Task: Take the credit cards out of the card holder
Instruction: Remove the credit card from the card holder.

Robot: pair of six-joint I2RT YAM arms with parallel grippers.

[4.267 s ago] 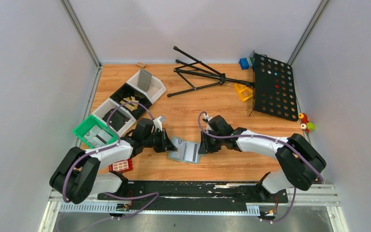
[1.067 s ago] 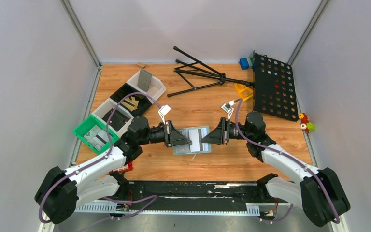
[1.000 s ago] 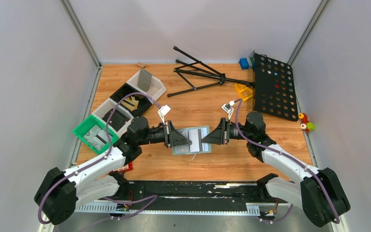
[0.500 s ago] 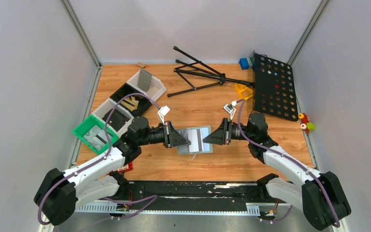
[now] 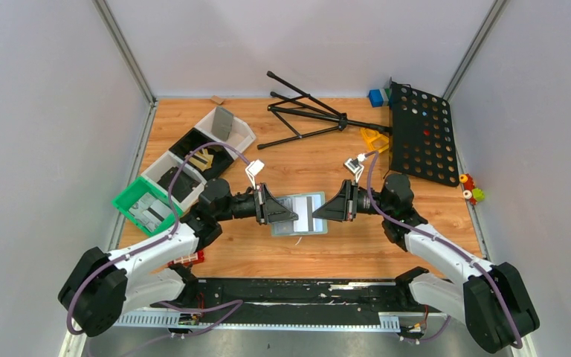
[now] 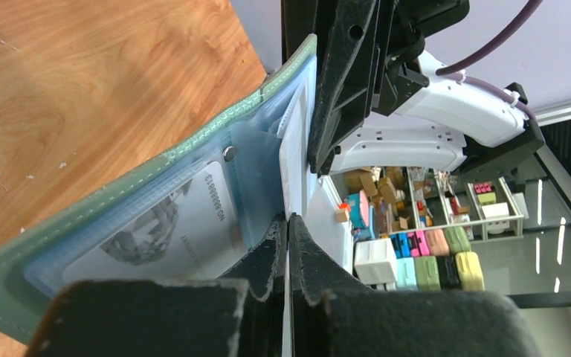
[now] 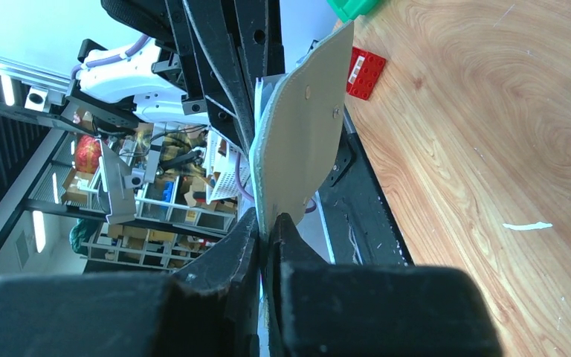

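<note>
The grey-blue card holder (image 5: 301, 214) hangs open above the table, held between both grippers. My left gripper (image 5: 291, 216) is shut on the edge of a thin white credit card (image 6: 294, 149) that stands among the pale sleeves. Another printed card (image 6: 163, 230) sits in a translucent pocket beside it. In the top view a white card with a dark stripe (image 5: 310, 212) faces up. My right gripper (image 5: 318, 213) is shut on the holder's opposite edge, and its wrist view shows the plain outer cover (image 7: 301, 141) rising from the jaws.
A green tray (image 5: 145, 202) and white bins (image 5: 201, 149) stand at the left. A red block (image 5: 187, 258) lies near the left arm's base. A black folding stand (image 5: 305, 111), a black perforated panel (image 5: 422, 134) and small coloured blocks (image 5: 375, 140) lie at the back right.
The holder lay on the table 4.3 s ago; now both grippers hold it in the air. Over the last second it shifted only slightly, and the left arm edged to the right.
</note>
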